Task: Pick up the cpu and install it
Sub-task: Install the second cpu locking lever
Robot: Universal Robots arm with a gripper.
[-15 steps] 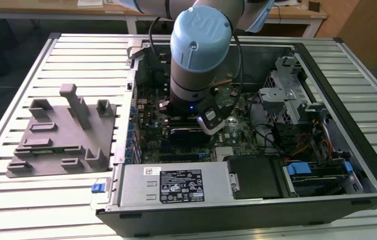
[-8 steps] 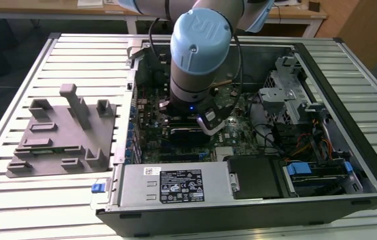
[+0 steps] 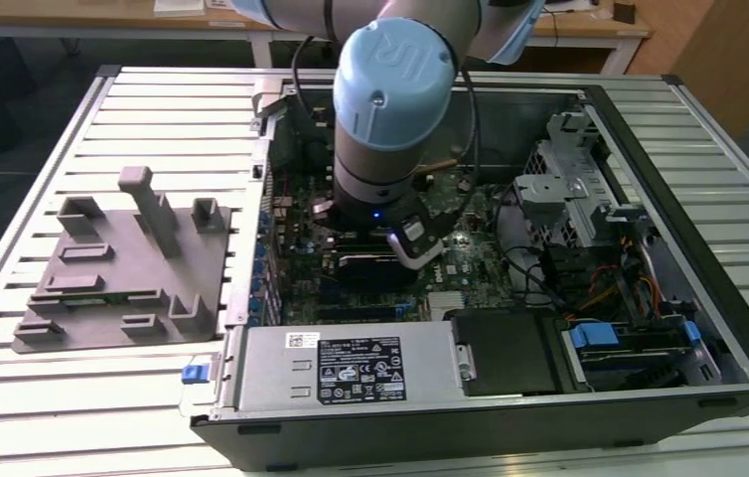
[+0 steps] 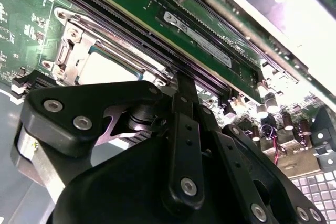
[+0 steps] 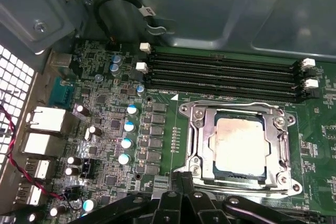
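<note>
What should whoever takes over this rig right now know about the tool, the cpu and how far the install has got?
Tool: down inside the open computer case, just above the motherboard, beside the socket. It is shut; nothing is visibly held.
The cpu: lies flat inside the socket's metal frame, pale top up, as both wrist views show.
Grey fixture: on the table at the exterior view's left, beside the case.
Done: cpu appears to be picked up and set into the socket.
Left: confirm it is fully seated; the pictures do not settle this.
</note>
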